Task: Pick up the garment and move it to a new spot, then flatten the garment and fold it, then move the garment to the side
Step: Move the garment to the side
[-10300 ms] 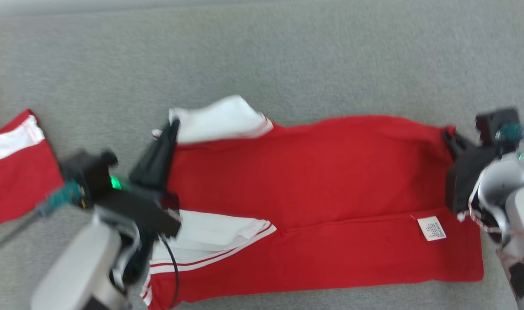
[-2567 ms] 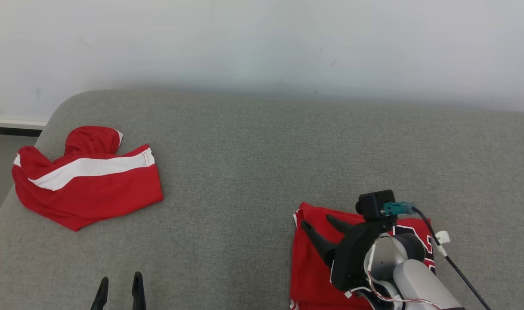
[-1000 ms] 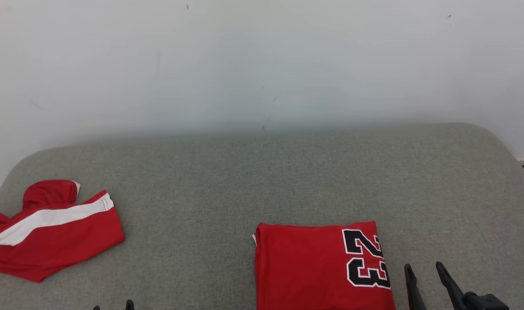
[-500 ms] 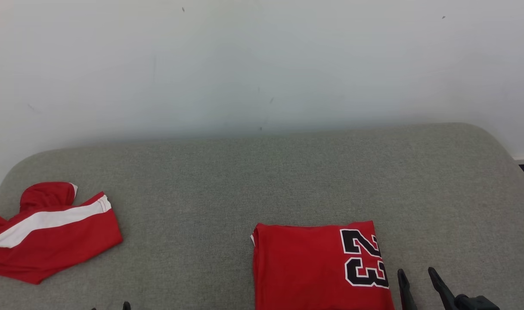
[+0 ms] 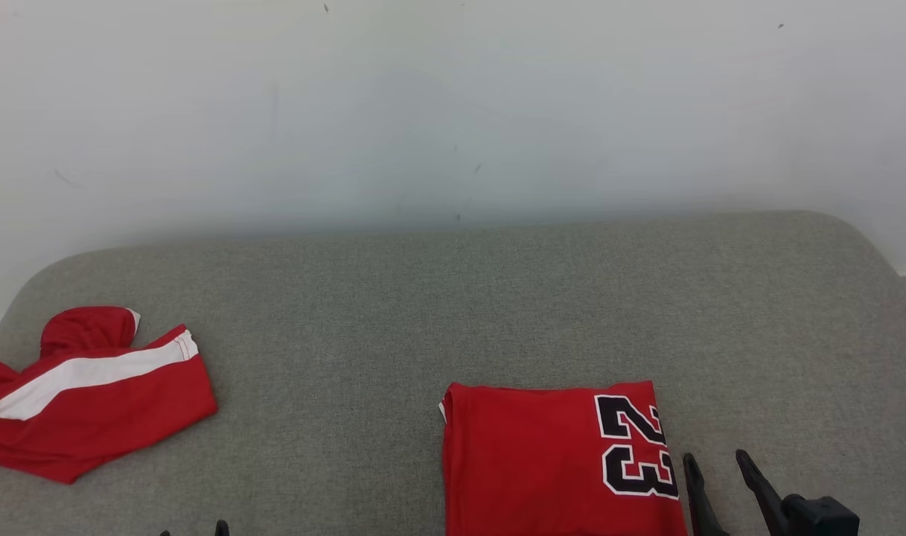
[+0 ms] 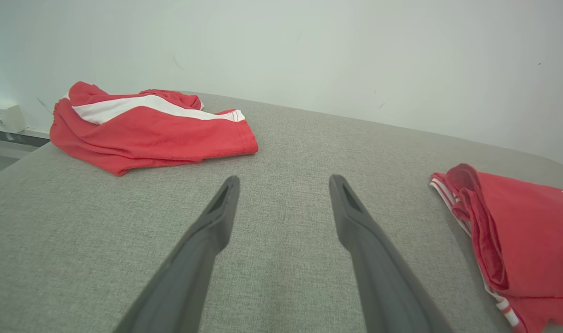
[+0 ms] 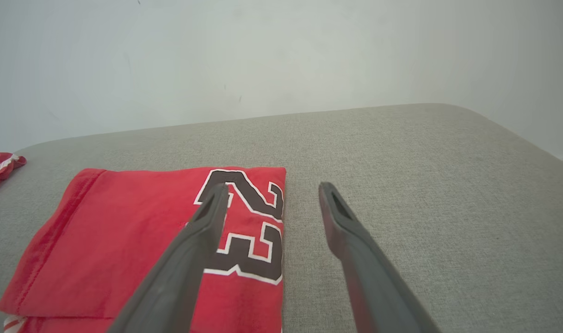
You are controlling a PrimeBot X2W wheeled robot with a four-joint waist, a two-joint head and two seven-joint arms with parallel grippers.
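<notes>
- Head view: a folded red jersey (image 5: 542, 461) lies flat on the grey cushion (image 5: 423, 313) at the lower middle of the frame and runs off the bottom edge. Its black number 23 (image 5: 635, 447) sits along its right side.
- The right gripper (image 5: 715, 457) rises from the lower right corner, just beside the jersey's right edge. Its jaws are spread apart and hold nothing.
- In the right wrist view, one finger of the right gripper (image 7: 272, 188) crosses in front of the number (image 7: 246, 222) and the other crosses bare cushion. I cannot tell whether either finger touches the cloth.
- The left gripper (image 5: 192, 530) shows as two dark tips at the bottom edge, lower left.
- In the left wrist view, the left gripper (image 6: 283, 181) has its jaws wide apart and empty over bare cushion — it points between the two pieces of clothing.
- A rumpled red garment with a white stripe (image 5: 88, 394) lies at the left edge of the head view, well apart from the jersey.
- The jersey (image 6: 517, 231) shows at the right edge of the left wrist view, its stacked folded layers facing the camera.
- A pale wall (image 5: 453, 112) stands behind the cushion.
</notes>
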